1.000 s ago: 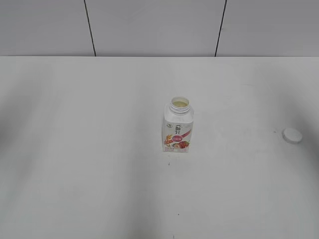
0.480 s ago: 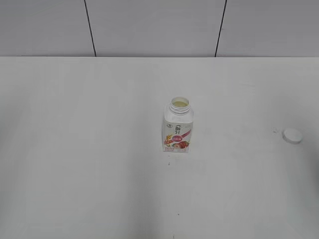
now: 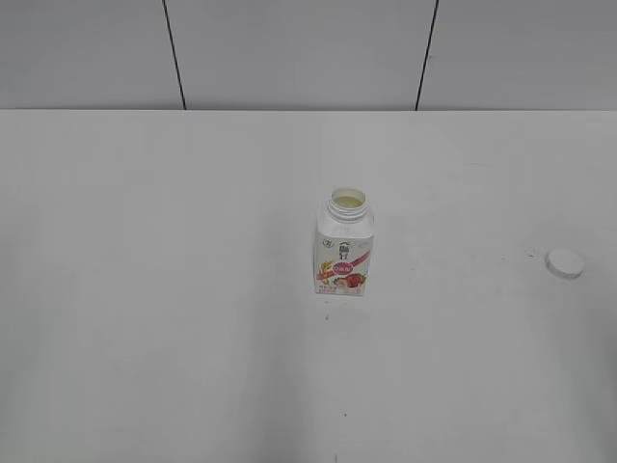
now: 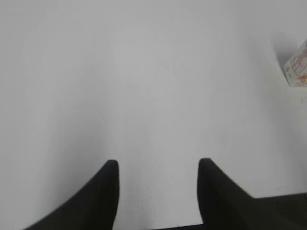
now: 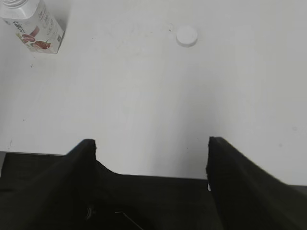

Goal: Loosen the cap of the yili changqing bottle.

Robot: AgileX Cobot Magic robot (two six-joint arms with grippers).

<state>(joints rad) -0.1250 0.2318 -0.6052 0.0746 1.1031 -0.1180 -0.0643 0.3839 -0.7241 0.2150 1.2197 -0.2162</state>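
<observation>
The yili changqing bottle (image 3: pixel 344 244) stands upright mid-table with its neck open and uncapped. It also shows at the top left of the right wrist view (image 5: pixel 33 26) and at the right edge of the left wrist view (image 4: pixel 297 67). The white cap (image 3: pixel 565 262) lies flat on the table far to the bottle's right; it also shows in the right wrist view (image 5: pixel 186 36). My left gripper (image 4: pixel 157 165) is open and empty over bare table. My right gripper (image 5: pixel 151 142) is open and empty, well back from the cap. Neither gripper appears in the exterior view.
The white table (image 3: pixel 193 289) runs back to a grey panelled wall (image 3: pixel 289 48). A dark edge strip lies under the right gripper (image 5: pixel 144 191).
The faint arm shadows at the left and right sides of the table have faded away. The bottle and the cap have not moved.
</observation>
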